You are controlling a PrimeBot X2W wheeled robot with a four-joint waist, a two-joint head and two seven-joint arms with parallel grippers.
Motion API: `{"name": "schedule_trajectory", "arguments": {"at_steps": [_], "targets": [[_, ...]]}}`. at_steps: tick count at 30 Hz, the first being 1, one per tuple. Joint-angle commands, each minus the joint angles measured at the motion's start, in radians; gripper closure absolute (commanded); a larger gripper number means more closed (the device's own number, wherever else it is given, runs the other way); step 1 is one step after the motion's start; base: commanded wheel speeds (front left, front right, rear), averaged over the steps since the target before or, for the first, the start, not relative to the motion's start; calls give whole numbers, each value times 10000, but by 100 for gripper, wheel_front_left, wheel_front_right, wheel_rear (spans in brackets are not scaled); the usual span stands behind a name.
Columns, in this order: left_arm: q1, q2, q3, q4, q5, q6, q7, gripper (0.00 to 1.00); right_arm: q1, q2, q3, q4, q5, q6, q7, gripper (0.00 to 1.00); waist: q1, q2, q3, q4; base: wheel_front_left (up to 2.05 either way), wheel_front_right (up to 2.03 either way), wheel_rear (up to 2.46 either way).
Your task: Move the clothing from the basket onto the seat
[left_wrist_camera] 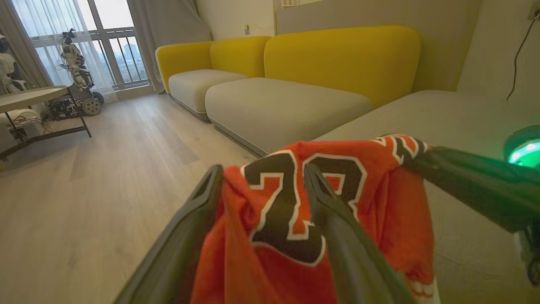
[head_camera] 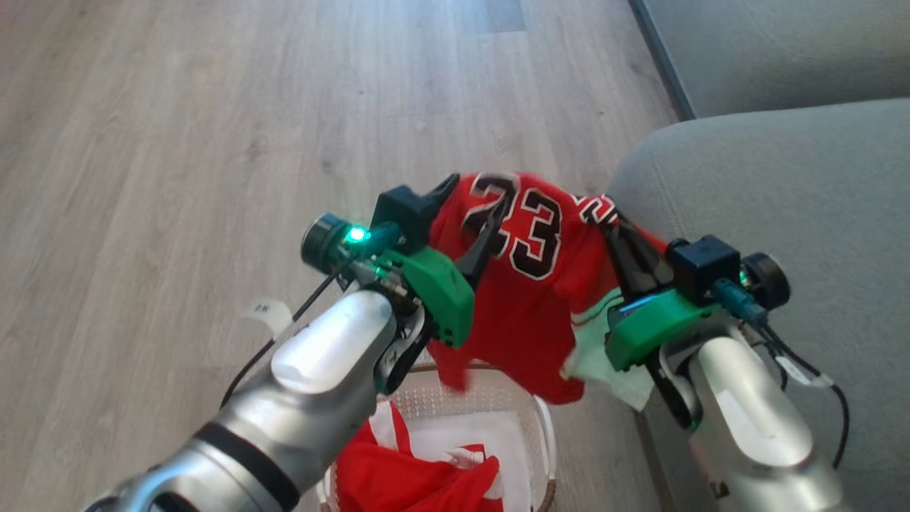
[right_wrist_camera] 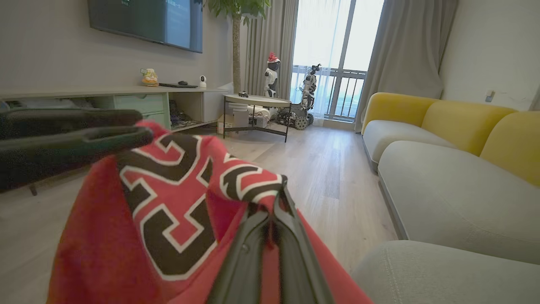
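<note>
The basket [head_camera: 544, 427] is sitting nearest, on the floor [head_camera: 178, 142], and is holding the red-and-white garment [head_camera: 405, 476]. Above it, the jersey [head_camera: 540, 299] is hanging between both grippers. The left gripper [left_wrist_camera: 262, 169] is standing with its fingers spread, fabric draped between them. The right gripper [right_wrist_camera: 273, 207] is pinching the jersey's upper edge with its fingers closed. The seat [head_camera: 782, 185] is lying just beyond, at the right.

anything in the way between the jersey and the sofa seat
Nothing visible does. The jersey hangs from the right gripper, over the basket and next to the seat, with no object between its fabric and the cushion.
</note>
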Motion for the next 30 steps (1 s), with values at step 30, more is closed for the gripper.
{"name": "schedule_trajectory", "arguments": {"at_steps": [30], "targets": [[1849, 393, 1521, -1894, 1399, 99, -206, 0, -1314, 111, -2161, -1479, -1922, -4, -67, 100, 0, -1, 877, -3262, 0, 0, 0]]}}
